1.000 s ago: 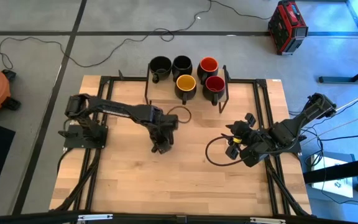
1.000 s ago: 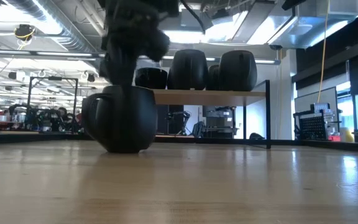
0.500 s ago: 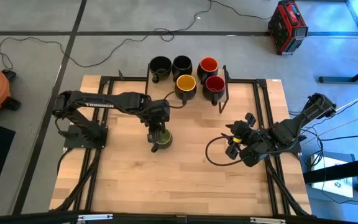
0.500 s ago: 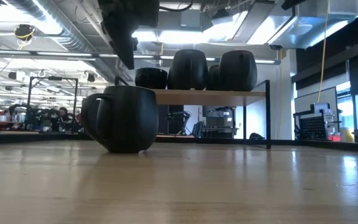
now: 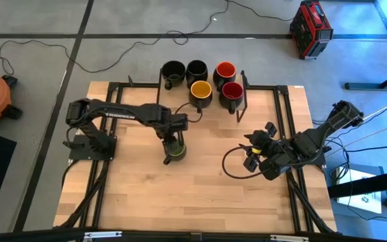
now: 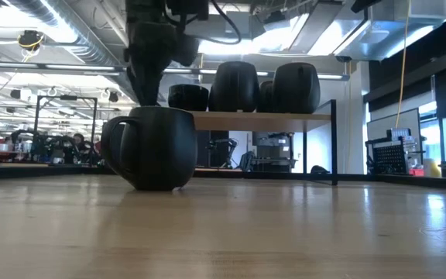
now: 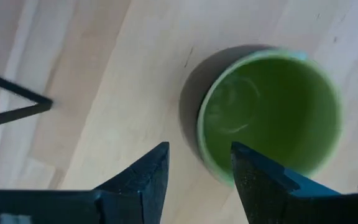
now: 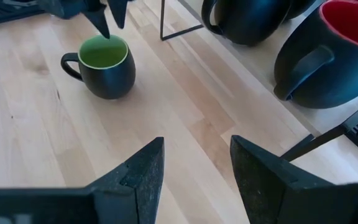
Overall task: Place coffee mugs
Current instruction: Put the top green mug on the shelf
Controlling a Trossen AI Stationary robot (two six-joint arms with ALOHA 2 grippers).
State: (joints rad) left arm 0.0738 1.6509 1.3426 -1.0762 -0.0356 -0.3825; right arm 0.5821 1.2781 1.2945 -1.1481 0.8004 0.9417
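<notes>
Left hand [image 5: 170,142], fingers parted and empty, hovers just above the green-lined mug [image 5: 174,150], which stands upright on the counter [image 5: 200,195], well short of the five mugs [image 5: 200,79] on the rack behind it. Right hand [image 5: 252,156] waits open at the counter's right side. I judge a fingertip could clip the rim on descent and tip the mug. Smooth, glossy round ceramic; pale wood-plank surface.
</notes>
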